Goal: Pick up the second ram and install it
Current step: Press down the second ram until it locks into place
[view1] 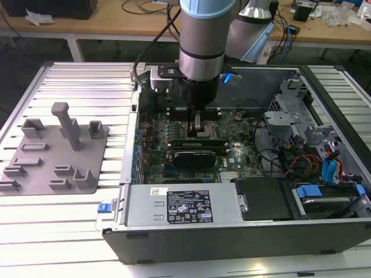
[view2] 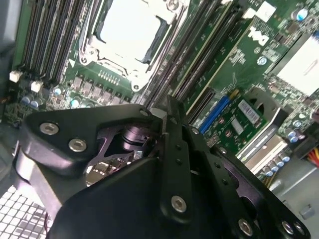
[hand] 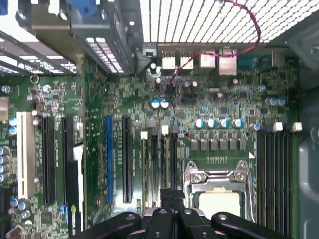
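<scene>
Gripper [view1: 200, 124] hangs low inside the open computer case [view1: 232, 237], at centre frame in the exterior view. In both wrist views its fingers [hand: 173, 195] sit pressed together, with nothing visible between them.

1. Left of frame, exterior view: the grey plate [view1: 35, 168] lies on the slatted table, well apart from the case. No green stick is visible on it.
2. Centre of frame: a long narrow stick [view1: 200, 141], judged to be the second ram, lies just below the gripper in the picture. It sits between the gripper and the black card [view1: 197, 156]. Its long axis runs left to right across the frame. Whether it is fully seated cannot be told.
3. In the first wrist view, the fingertips stand over the bank of memory slots [hand: 158, 164], just beside the processor socket [hand: 218, 191]. The slots run lengthwise away from the fingertips.
4. Right of frame, exterior view: the drive bay [view1: 324, 197] and its cables lie well apart from the gripper.
</scene>
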`<move>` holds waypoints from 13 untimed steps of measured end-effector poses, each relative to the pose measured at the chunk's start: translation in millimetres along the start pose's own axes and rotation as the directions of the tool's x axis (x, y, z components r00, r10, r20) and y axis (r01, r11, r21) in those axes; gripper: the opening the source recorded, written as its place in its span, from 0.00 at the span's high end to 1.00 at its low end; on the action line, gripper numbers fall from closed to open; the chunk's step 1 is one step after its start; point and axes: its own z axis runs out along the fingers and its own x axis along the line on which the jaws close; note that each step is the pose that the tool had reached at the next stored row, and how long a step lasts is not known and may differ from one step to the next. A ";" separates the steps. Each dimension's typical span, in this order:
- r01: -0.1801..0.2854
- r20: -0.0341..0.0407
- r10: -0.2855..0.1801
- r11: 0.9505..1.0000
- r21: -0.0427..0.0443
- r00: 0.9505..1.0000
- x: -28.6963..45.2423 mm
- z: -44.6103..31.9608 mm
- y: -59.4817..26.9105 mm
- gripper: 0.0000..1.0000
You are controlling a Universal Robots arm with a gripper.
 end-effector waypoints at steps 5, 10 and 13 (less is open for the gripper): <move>0.000 0.000 0.000 1.000 0.001 1.000 0.2 0.9 8.4 0.92; 0.000 0.000 0.000 1.000 0.001 1.000 0.3 6.8 8.7 0.92; 0.000 0.000 0.000 1.000 0.001 1.000 0.5 14.0 8.9 0.92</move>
